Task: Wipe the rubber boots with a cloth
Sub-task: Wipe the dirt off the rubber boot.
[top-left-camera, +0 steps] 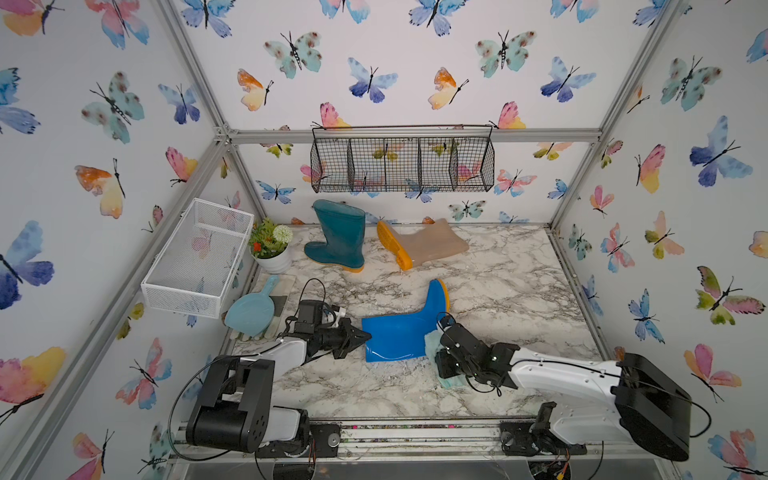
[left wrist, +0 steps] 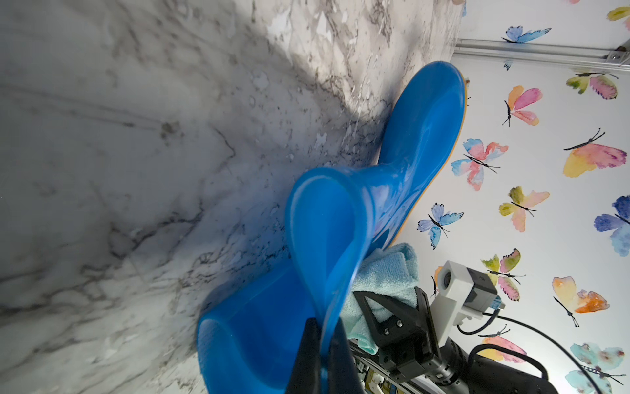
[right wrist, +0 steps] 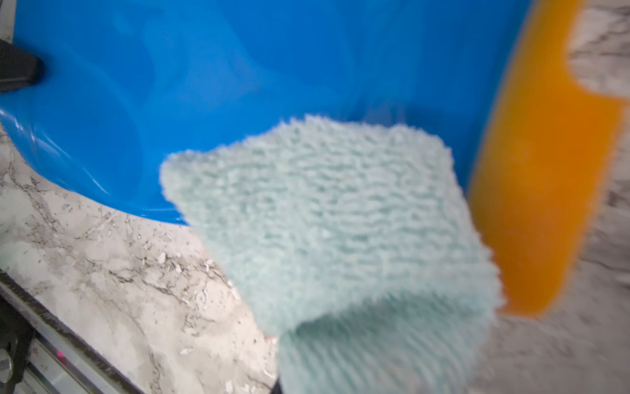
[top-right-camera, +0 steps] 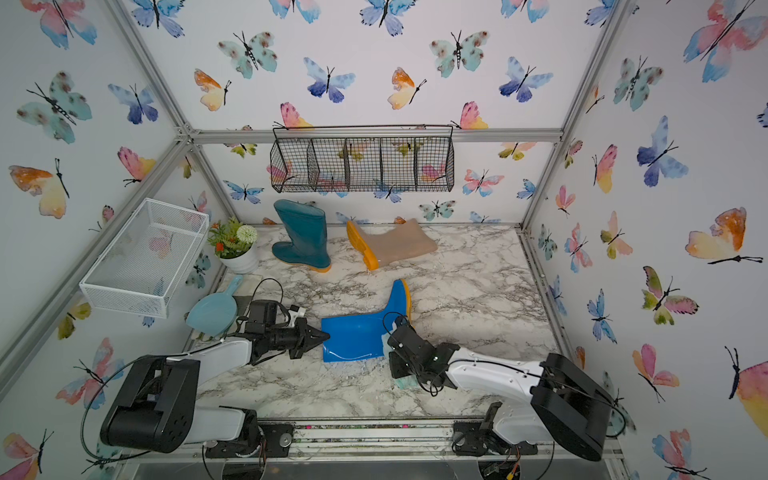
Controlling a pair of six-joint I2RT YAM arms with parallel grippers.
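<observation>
The bright blue rubber boot (top-left-camera: 395,336) (top-right-camera: 353,338) lies on its side mid-table, orange sole (right wrist: 531,170) towards the right. My left gripper (top-left-camera: 366,336) (left wrist: 324,325) is shut on the rim of its shaft opening, one finger inside and one outside. My right gripper (top-left-camera: 444,328) (top-right-camera: 399,328) is shut on the pale aqua cloth (right wrist: 341,221) (left wrist: 385,273), which lies against the boot near its heel; the cloth hides its fingers in the right wrist view. At the back, the dark teal boot (top-left-camera: 338,237) stands upright and the beige boot (top-left-camera: 428,245) lies on its side.
A light blue plastic scoop (top-left-camera: 251,311) lies at the table's left edge beside a potted plant (top-left-camera: 272,245). A white mesh basket (top-left-camera: 195,257) hangs on the left wall, a black wire basket (top-left-camera: 403,162) on the back wall. A metal rail (top-left-camera: 415,432) runs along the front.
</observation>
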